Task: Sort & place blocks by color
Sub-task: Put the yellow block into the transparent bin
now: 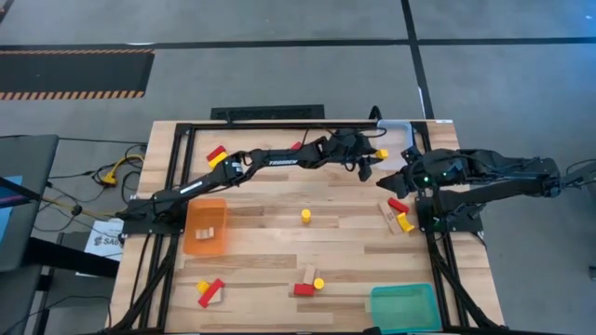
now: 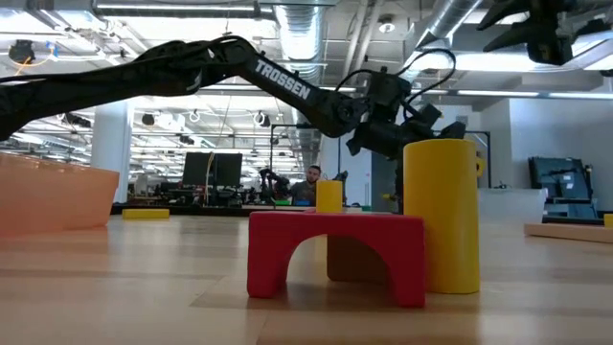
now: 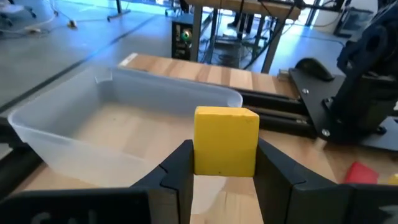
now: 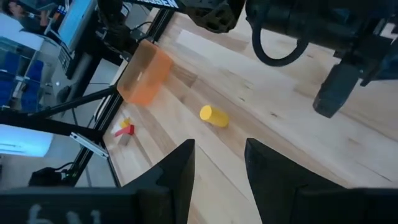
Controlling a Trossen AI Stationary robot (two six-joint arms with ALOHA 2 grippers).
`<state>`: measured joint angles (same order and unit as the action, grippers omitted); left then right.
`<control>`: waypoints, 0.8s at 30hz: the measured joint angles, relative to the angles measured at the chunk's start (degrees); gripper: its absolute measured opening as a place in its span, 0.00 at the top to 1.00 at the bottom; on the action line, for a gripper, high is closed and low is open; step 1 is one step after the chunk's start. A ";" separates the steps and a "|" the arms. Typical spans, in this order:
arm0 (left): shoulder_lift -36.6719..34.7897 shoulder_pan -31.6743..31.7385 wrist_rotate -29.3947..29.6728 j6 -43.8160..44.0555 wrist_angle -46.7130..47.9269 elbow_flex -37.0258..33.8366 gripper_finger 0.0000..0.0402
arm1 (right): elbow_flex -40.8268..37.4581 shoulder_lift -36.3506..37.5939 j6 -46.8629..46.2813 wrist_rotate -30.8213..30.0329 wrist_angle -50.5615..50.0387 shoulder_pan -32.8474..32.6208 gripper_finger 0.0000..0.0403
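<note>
My left gripper (image 1: pixel 375 158) reaches across the far side of the table and is shut on a yellow cube (image 3: pixel 226 142). It holds the cube just short of the clear tray (image 3: pixel 124 127) at the far right corner. My right gripper (image 4: pixel 217 165) hangs open and empty above the table's right side, with a yellow cylinder (image 4: pixel 213 116) on the wood beyond it. More red, yellow and wooden blocks lie in small groups: far left (image 1: pixel 216 155), near left (image 1: pixel 209 291), near middle (image 1: pixel 307 282) and right (image 1: pixel 399 216). My left gripper pinches the yellow cube by two opposite side faces (image 3: pixel 200 149) between its two fingers (image 3: pixel 180 171). The fingers come nearly level from the table's left, tipped slightly down. The cube sits upright and lifted clear of the table, just before the clear tray's near wall.
An orange tray (image 1: pixel 205 226) stands at the left with a wooden block in it, and a green tray (image 1: pixel 402 307) at the near right. In the low view a red arch block (image 2: pixel 335 254) and a tall yellow cylinder (image 2: pixel 441 213) stand close to the camera.
</note>
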<state>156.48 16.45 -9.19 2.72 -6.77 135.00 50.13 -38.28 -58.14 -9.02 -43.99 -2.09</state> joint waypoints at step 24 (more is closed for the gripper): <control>-0.49 -0.16 -1.58 -4.33 -6.37 0.00 0.56 | 0.00 0.04 1.21 -3.12 3.29 0.00 0.59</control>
<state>155.99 16.28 -10.77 -1.61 -13.13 135.00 50.13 -38.24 -56.93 -12.14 -40.70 -2.09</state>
